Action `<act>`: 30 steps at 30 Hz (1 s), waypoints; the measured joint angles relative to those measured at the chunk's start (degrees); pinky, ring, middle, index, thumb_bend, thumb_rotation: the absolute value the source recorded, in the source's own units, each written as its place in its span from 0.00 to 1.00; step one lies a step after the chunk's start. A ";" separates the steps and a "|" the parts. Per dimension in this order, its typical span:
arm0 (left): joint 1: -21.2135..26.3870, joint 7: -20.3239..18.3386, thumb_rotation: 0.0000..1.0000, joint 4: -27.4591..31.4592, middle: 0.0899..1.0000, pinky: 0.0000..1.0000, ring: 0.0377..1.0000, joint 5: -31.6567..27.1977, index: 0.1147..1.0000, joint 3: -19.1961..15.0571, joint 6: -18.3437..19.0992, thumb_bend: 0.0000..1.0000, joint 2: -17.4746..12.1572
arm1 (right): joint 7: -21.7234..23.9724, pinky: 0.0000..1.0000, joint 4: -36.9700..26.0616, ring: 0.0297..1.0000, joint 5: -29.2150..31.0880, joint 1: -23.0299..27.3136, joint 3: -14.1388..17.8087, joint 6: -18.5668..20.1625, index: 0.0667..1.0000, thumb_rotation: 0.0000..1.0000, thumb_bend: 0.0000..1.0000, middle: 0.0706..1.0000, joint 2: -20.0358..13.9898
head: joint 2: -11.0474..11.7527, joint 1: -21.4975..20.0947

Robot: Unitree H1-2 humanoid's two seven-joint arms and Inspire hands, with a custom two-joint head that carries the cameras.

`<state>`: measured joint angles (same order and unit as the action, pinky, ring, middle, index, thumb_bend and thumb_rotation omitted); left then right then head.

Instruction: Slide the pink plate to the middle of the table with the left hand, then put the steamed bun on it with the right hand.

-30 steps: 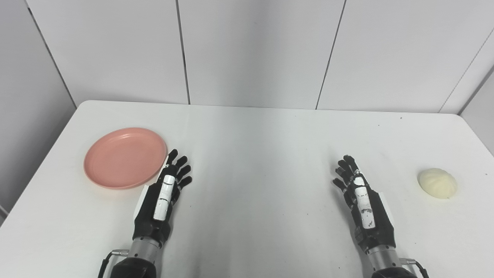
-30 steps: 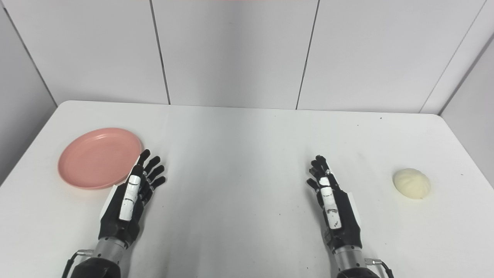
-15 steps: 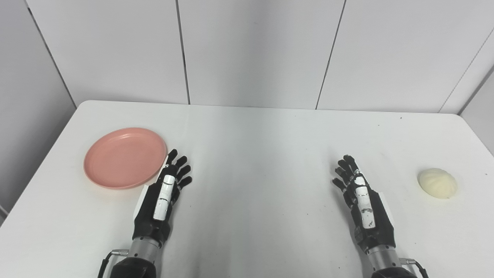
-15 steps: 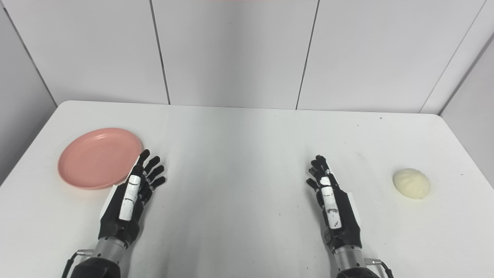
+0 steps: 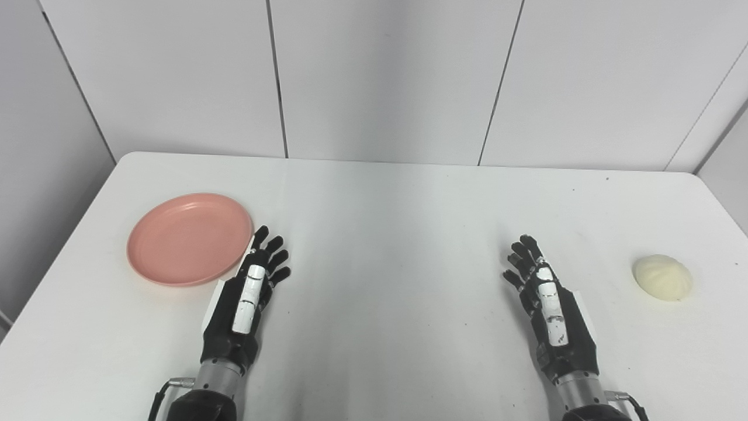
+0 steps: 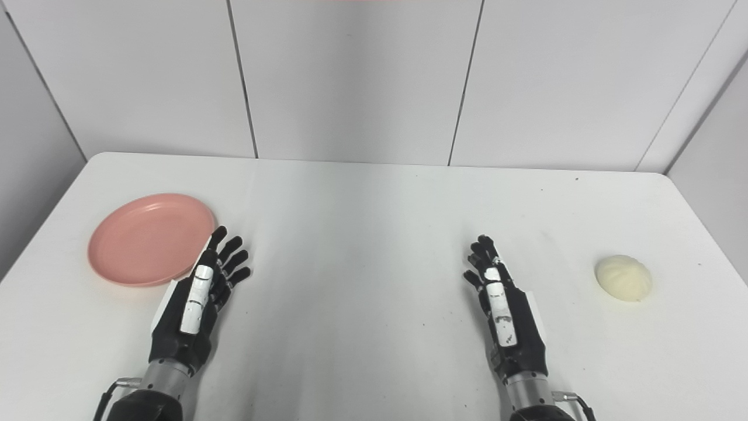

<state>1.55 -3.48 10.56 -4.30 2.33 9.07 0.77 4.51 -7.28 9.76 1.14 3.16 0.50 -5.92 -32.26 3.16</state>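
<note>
The round pink plate (image 5: 189,238) looks like smooth plastic with a soft shine. The pale cream steamed bun (image 5: 662,277) has a matt, slightly ridged skin. The white table (image 5: 385,222) top is smooth and a little glossy, with small dark specks.

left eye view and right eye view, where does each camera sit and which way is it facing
Left eye view: on the head, looking down and forward at the white table; both forearms, the open left hand and right hand show.
Right eye view: beside it, a little to the right, same aim, same arms.
Shared: round pink plastic plate far left, pale domed steamed bun far right.
</note>
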 measured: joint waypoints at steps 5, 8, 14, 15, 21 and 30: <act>0.10 0.09 0.91 -1.92 0.94 0.91 0.93 0.92 0.98 0.43 -1.65 0.71 0.15 | 0.62 0.93 1.03 0.94 0.45 0.03 0.27 -0.03 0.95 0.93 0.81 0.93 -0.49 | 2.19 2.19; 0.15 0.53 0.91 -3.14 0.94 0.93 0.93 1.04 0.98 0.48 -2.18 0.71 0.87 | 1.38 0.93 2.39 0.95 1.17 0.31 0.75 -0.51 0.95 0.93 0.80 0.93 -0.85 | 3.68 3.42; 0.55 0.96 0.93 -5.55 0.95 0.94 0.94 1.81 0.99 1.06 -5.18 0.70 2.47 | 2.99 0.97 4.35 0.97 2.25 1.63 1.61 -1.75 0.98 0.94 0.77 0.95 -2.07 | 6.24 6.06; 0.71 1.05 0.94 -6.11 0.95 0.93 0.93 2.28 0.98 1.22 -5.79 0.68 2.47 | 3.24 0.97 4.71 0.97 2.36 1.82 1.75 -2.12 0.98 0.95 0.76 0.96 -2.22 | 6.24 6.07; 1.74 2.36 0.95 -9.40 0.95 0.92 0.92 3.68 0.99 1.65 -9.89 0.62 3.29 | 3.89 0.95 6.68 0.96 2.63 3.04 2.29 -4.78 0.98 0.96 0.74 0.96 -2.80 | 8.88 7.56; 2.25 2.54 0.94 -10.71 0.95 0.92 0.93 3.63 0.99 1.70 -11.13 0.63 3.78 | 3.87 0.94 7.63 0.96 2.28 3.38 2.29 -6.14 0.97 0.94 0.75 0.95 -2.89 | 10.81 6.60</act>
<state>3.79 -0.94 -0.15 -0.67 4.03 -2.06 4.55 8.38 0.34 12.04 4.52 5.45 -5.64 -8.81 -21.45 9.76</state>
